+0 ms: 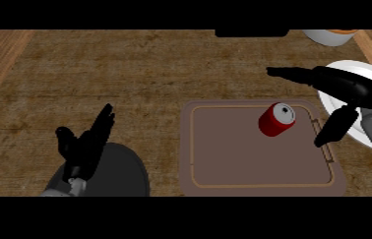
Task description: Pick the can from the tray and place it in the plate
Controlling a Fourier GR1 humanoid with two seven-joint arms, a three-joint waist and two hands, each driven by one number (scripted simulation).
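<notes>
- Wooden counter (131, 71) filling the view, brown grain, paler plank strips down left and right edges.
- Brown tray (218, 164) low and right of centre, rounded corners, thin raised lip traced in a lighter line, small handle on its right side.
- White plate (347, 71) at right edge, partly cut off by the view and partly covered by the right hand; close beside the tray's right side.
- Left hand (87, 144) at lower left, fingers straight and pointing up, thumb out to the side, nothing held; at rest, well apart from the tray's contents.
- Right hand (338, 88) at upper right over the plate's edge, spread wide: fingers reaching left above the tray's far corner, thumb hanging down beside the tray's handle. Nothing clamped.
- Red can (276, 120) with silver top, inside the tray near its upper right corner, standing upright so the top faces up. Sits in the gap between fingers and thumb, not touched by either as far as can be told.
- Pale cup-like vessel (330, 36) at top right, cropped, not part of the job.
- Step in hand, by judgement: approach for the pick; can not yet grasped, plate not yet reached.
- Next move calls for: bringing the right hand down and left around the can, closing on its sides, lifting clear of the tray lip, then a short carry right to the plate.
</notes>
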